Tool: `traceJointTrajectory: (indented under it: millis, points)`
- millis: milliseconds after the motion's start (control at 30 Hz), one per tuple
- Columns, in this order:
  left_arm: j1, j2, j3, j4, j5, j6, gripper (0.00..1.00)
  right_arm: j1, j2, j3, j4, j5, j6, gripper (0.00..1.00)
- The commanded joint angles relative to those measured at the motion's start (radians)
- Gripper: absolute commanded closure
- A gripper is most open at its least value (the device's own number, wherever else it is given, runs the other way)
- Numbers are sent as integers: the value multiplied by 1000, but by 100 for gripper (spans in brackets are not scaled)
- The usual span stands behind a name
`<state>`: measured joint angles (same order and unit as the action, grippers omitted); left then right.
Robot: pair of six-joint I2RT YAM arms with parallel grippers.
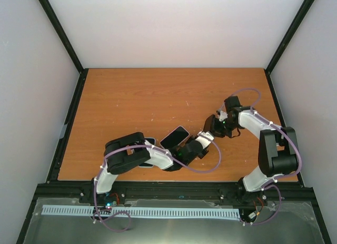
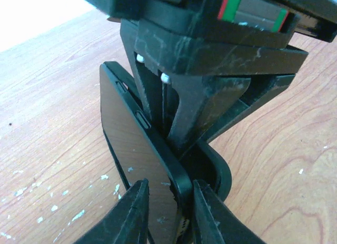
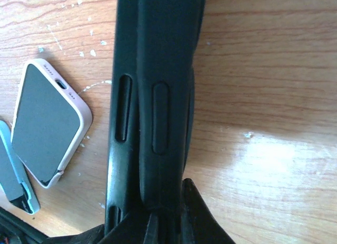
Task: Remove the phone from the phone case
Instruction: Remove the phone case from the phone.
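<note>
Risk entry — phone (image 2: 134, 144) about to be pinched edge-on in the closing left fingers (image 2: 136, 212), case (image 3: 163, 70) clamped by the right fingers (image 3: 202, 225), both above the surface (image 2: 52, 123): a binding case may twist the phone from that narrow pinch — a drop.

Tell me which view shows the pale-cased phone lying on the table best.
Right wrist: the pale-cased phone lies close, its face and port edge clear. Top external shows it small, mid-table. Left wrist misses it.
</note>
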<state>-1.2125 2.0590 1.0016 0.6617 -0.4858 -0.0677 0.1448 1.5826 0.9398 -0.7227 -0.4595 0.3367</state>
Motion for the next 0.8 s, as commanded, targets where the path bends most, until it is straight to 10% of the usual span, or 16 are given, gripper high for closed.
traceJointTrajectory:
  millis: [0,767]
  points:
    - [17,19,-38,-71,-139,15,77,-11,6,-4,-49,-40,-13,97]
    - [59,-149,-88,-15,-108,151,100,-22,-58,10,-65,73,-194,97]
